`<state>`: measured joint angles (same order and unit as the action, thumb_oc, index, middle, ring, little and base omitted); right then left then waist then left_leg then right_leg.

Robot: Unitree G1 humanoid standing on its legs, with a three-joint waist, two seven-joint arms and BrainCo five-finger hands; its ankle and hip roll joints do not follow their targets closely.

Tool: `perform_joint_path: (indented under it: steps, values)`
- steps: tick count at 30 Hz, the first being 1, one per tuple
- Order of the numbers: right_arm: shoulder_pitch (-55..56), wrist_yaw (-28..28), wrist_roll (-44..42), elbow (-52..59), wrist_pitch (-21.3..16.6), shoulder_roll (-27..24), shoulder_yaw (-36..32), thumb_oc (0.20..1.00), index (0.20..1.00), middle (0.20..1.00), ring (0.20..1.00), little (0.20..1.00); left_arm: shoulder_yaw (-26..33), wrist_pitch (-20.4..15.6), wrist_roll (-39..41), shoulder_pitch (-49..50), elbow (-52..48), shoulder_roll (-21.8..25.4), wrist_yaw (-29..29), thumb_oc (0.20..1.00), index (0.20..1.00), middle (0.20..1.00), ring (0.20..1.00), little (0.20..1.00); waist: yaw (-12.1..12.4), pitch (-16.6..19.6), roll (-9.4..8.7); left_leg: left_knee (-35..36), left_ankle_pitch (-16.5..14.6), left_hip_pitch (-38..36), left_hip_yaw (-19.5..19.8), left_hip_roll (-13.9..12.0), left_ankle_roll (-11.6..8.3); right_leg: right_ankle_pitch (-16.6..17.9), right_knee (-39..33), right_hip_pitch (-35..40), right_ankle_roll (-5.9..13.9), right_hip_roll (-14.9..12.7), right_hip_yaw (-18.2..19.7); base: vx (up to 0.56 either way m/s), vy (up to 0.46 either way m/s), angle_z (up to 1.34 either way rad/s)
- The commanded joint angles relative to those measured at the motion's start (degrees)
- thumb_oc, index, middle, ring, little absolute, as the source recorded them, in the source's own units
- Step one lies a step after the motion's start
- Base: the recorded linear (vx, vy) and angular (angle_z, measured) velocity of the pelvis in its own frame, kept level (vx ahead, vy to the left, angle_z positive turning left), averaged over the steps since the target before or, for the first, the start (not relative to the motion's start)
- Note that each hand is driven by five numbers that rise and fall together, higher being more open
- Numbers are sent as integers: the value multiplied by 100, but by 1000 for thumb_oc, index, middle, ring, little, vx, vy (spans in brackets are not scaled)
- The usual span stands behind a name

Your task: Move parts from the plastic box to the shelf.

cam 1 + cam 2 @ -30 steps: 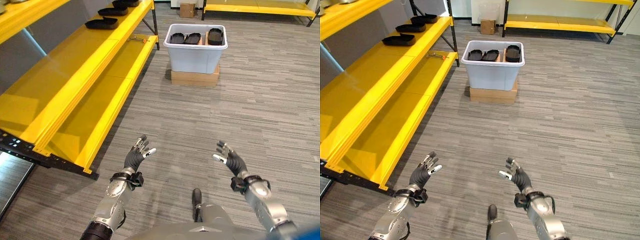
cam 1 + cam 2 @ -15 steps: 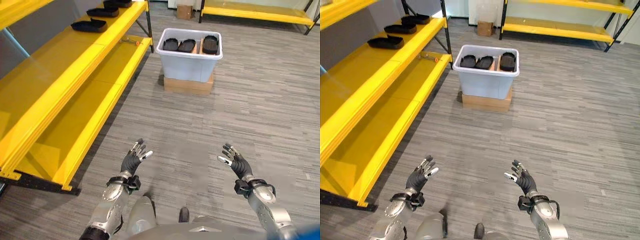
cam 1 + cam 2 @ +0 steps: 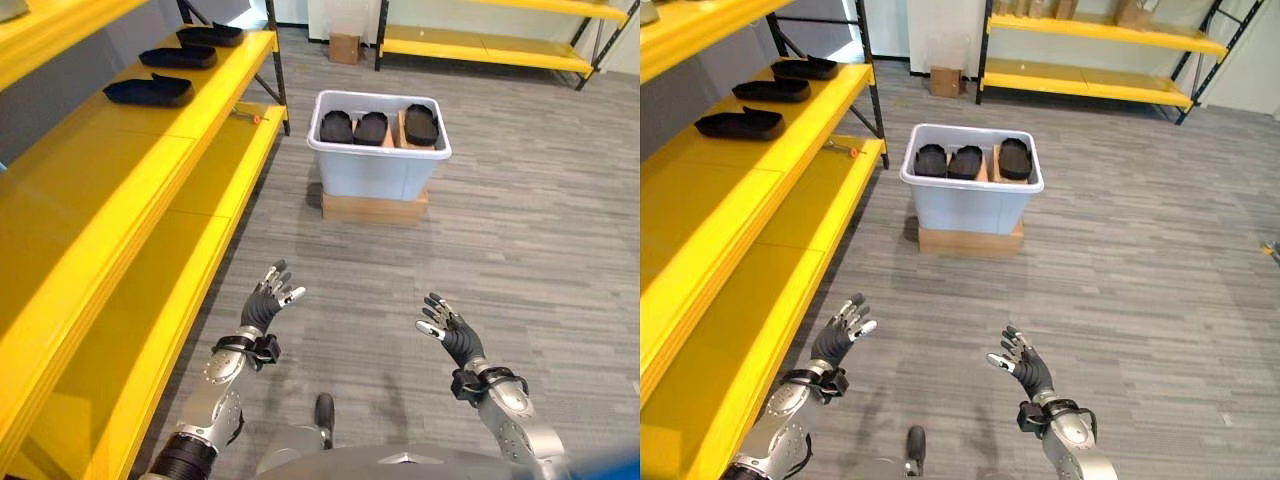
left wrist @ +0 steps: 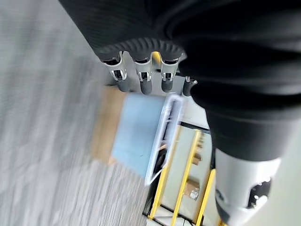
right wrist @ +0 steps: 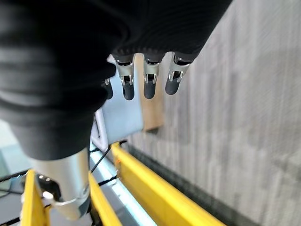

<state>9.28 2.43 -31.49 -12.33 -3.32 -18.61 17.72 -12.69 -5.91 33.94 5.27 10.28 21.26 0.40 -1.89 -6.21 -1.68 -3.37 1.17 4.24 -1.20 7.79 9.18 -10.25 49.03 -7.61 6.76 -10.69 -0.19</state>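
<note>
Your left hand (image 3: 268,303) and right hand (image 3: 447,331): fingers spread, empty, above grey floor. Black parts (image 3: 371,127): in the pale plastic box (image 3: 378,170) on a cardboard base (image 3: 373,207); three more (image 3: 148,91) on your yellow shelf (image 3: 120,165).

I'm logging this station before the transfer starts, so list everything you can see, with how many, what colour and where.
Plastic box: one, pale grey-white, on the floor ahead, resting on a flat cardboard box.
Cardboard box: one, brown, flat, under the plastic box.
Parts in the box: three, black, side by side at the top of the box.
Parts on the shelf: three, black, in a row along the middle shelf on the left.
Shelf: one, yellow, with levels, along the left side.
Far shelf: one, yellow, across the back of the room.
Small carton: one, brown, on the floor at the back.
Left hand: open, holding nothing.
Right hand: open, holding nothing.
</note>
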Motion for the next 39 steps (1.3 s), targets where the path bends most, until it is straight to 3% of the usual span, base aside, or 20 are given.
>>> perform_joint_path:
  steps: [1,3,4,6,9,12,15,18,19,21,22,23,24,25,27,29,30,31,34,39]
  values:
    - [-205,118,1,85,-144,-93,-19,1000,1000,1000,1000,1000,5,-172,-211,202,-377,194,-4,1000,1000,1000,1000,1000,-105,-123,231,-83,-438,-358,-21,-572,-387,1214,-1340,-318,-102,199,-704,429,106,14]
    - [-190,128,-22,113,-143,-136,-39,1000,1000,1000,1000,1000,21,-169,-172,231,-351,207,-34,1000,1000,1000,1000,1000,-147,-141,233,6,-536,-556,-32,-555,-424,1018,-1984,-467,-138,162,-937,390,-8,16]
    - [-197,123,-36,105,-155,-136,-62,1000,1000,1000,1000,1000,18,-177,-159,231,-296,178,-35,1000,1000,1000,1000,1000,-175,-153,196,103,-642,-748,-26,-535,-478,1000,-2786,-486,-109,140,-1098,369,-99,23]
    - [-207,85,-25,68,-151,-141,-110,1000,1000,1000,1000,1000,61,-181,-170,258,-279,129,-40,1000,1000,1000,1000,1000,-261,-142,118,185,-757,-968,64,-484,-574,1248,-3967,-614,12,211,-1077,325,-108,3]
    - [-247,49,10,67,-159,-168,-140,1000,1000,1000,1000,1000,93,-208,-178,257,-271,108,-66,1000,1000,1000,1000,1000,-332,-186,81,271,-921,-1266,122,-541,-691,1590,-4792,-582,154,308,-969,355,-116,6]
    - [-209,63,8,162,-159,-221,-183,1000,1000,1000,1000,1000,56,-213,-178,251,-245,52,-132,1000,1000,1000,1000,1000,-368,-109,-6,288,-1176,-1600,124,-595,-800,1742,-4935,-478,190,355,-928,411,-172,23]
    - [-129,58,-141,182,-189,-267,-242,1000,1000,1000,1000,1000,-16,-224,-185,251,-178,-55,-158,1000,1000,1000,1000,1000,-441,123,39,-120,-1241,-1692,198,-868,-980,1664,-4744,-286,-7,557,-978,352,-184,28]
    - [-117,49,-188,183,-223,-329,-248,1000,1000,1000,1000,1000,19,-250,-166,262,-199,-106,-97,1000,1000,1000,1000,1000,-454,173,126,-590,-965,-1586,190,-1057,-1161,1433,-4610,-186,-150,681,-1064,297,-203,17]
    - [-131,26,-244,177,-248,-368,-252,1000,1000,1000,1000,1000,68,-264,-79,262,-209,-144,-31,1000,1000,1000,1000,1000,-432,147,130,-1485,-486,-1280,231,-1187,-1306,1220,-4576,3,-324,820,-1036,273,-233,-2]
    - [-97,33,-290,200,-271,-432,-236,1000,1000,1000,1000,1000,91,-246,-13,333,-234,-160,-21,1000,1000,1000,1000,1000,-349,62,88,-2884,196,-708,300,-1292,-1374,1015,-4653,319,-553,978,-914,233,-232,-12]
    - [-98,33,-290,201,-271,-428,-237,1000,1000,1000,1000,1000,92,-246,-13,331,-234,-156,-21,1000,1000,1000,1000,1000,-363,78,68,-2879,219,-680,311,-1268,-1370,1027,-4660,300,-551,954,-922,100,-153,-20]
    - [-81,30,-304,227,-283,-453,-245,1000,1000,1000,1000,1000,100,-223,20,360,-257,-151,-7,1000,1000,1000,1000,1000,-305,-5,-3,-3457,481,-381,345,-1264,-1368,946,-4670,435,-651,963,-906,170,-191,-17]
    - [-59,5,-284,252,-272,-539,-256,1000,1000,1000,1000,1000,112,-199,40,394,-278,-129,-18,1000,1000,1000,1000,1000,-187,-186,-156,-4064,421,115,272,-1150,-1247,847,-4725,667,-752,929,-807,176,-184,-19]
    - [-57,4,-283,254,-271,-539,-257,1000,1000,1000,1000,1000,112,-198,41,395,-279,-128,-19,1000,1000,1000,1000,1000,-176,-197,-133,-4107,387,119,268,-1176,-1245,845,-4725,676,-752,954,-802,177,-130,-17]
    - [-46,-41,-270,232,-268,-567,-261,1000,1000,1000,1000,1000,84,-202,46,417,-305,-129,-10,1000,1000,1000,1000,1000,-54,-294,-201,-3876,50,762,44,-1152,-1147,777,-4781,879,-727,905,-699,200,-17,-32]
    - [-11,-75,-221,222,-320,-571,-315,1000,1000,1000,1000,1000,110,-243,27,456,-314,-124,17,1000,1000,1000,1000,1000,10,-261,-156,-2199,-20,1044,-168,-1264,-1118,673,-4947,1060,-611,935,-619,302,66,-26]
    - [-4,-74,-220,222,-322,-573,-315,1000,1000,1000,1000,1000,106,-245,26,462,-313,-127,17,1000,1000,1000,1000,1000,30,-264,-186,-2100,9,966,-205,-1237,-1115,663,-4953,1083,-605,902,-597,492,130,-40]
    - [-20,-73,-63,111,-354,-528,-275,1000,1000,1000,1000,1000,92,-304,-142,450,-270,-134,33,1000,1000,1000,1000,1000,215,-220,-51,41,648,947,42,-1105,-1192,536,-5200,1515,-533,1119,-442,390,87,-34]
    - [-88,-61,11,33,-334,-512,-232,1000,1000,1000,1000,1000,63,-324,-160,374,-245,-138,27,1000,1000,1000,1000,1000,255,-169,25,247,851,1005,235,-1015,-1288,445,-5222,1647,-527,1214,-350,297,82,-21]
    - [-70,124,21,144,-198,-345,-122,1000,1000,1000,1000,1000,82,-320,-66,366,-312,-117,30,1000,1000,1000,1000,1000,255,155,-61,32,454,673,85,-845,-1016,205,-4822,1853,-255,732,-311,411,182,-44]
